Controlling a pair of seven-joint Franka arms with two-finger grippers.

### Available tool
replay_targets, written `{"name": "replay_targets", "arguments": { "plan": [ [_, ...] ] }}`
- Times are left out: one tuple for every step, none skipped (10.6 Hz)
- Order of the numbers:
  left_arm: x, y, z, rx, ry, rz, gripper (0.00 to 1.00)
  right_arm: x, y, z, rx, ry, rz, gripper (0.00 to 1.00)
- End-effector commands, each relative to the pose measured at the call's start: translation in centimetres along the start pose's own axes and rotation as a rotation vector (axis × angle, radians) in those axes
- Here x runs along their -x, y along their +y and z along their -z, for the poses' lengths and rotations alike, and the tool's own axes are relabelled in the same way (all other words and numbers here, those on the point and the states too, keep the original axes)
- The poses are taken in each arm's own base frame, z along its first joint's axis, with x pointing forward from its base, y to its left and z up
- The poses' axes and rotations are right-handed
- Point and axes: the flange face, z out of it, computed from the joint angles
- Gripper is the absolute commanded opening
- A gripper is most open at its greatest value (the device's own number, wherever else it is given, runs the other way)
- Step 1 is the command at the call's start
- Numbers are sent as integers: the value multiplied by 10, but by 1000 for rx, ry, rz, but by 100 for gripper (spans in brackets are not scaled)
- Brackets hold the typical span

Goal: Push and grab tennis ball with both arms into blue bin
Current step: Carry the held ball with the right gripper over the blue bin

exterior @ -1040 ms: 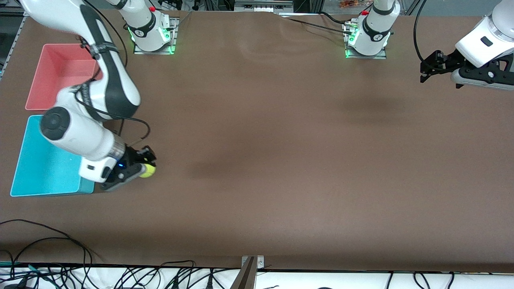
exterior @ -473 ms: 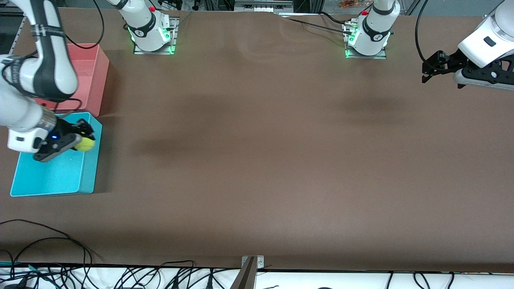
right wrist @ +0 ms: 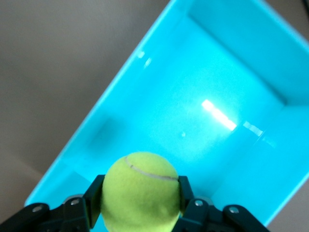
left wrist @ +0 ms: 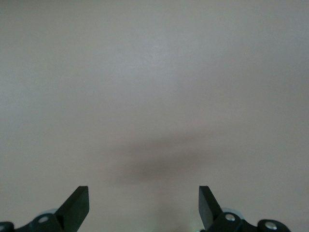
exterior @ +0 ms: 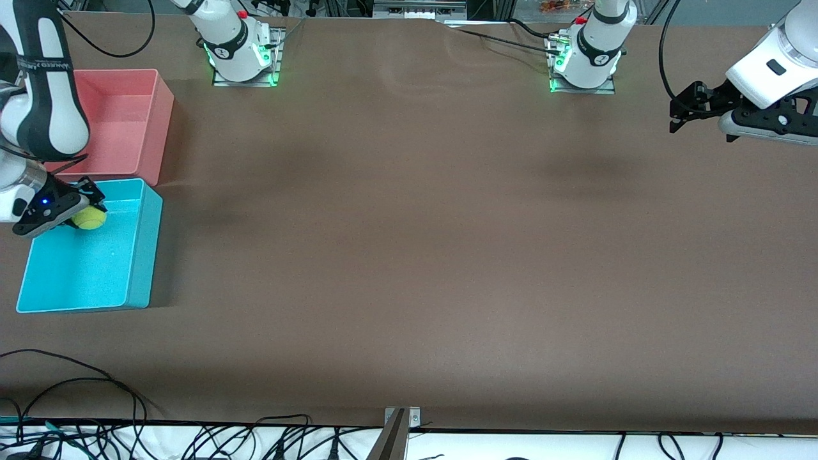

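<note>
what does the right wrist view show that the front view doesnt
Only the right wrist view: the curved seam on the tennis ball, a finger pressed on each side of it, and the glare on the bin floor.

Only the front view: the pink bin beside the blue one, farther from the camera, and the left gripper, open, waiting over bare table at its own end.

Both: the right gripper shut on the ball over the blue bin, which holds nothing.
</note>
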Motion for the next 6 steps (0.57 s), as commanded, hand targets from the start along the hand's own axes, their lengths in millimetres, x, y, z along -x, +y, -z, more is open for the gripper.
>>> {"name": "replay_targets", "arguments": {
  "plan": [
    [5,-1,24,-15,-16,3,100,28,-3,-44,12,-8,0,36],
    [4,2,23,-15,-20,0,100,29,-1,-54,22,-14,1,36],
    [3,3,21,-16,-25,0,100,34,0,-61,7,-8,-30,36],
    [3,3,20,-16,-26,-1,100,33,-1,-71,-13,10,-38,36],
    [0,5,18,-16,-31,-6,100,33,0,-77,-19,26,-34,36],
    [0,7,18,-16,-30,-8,100,33,0,-87,-24,20,-36,36]
  ]
}}
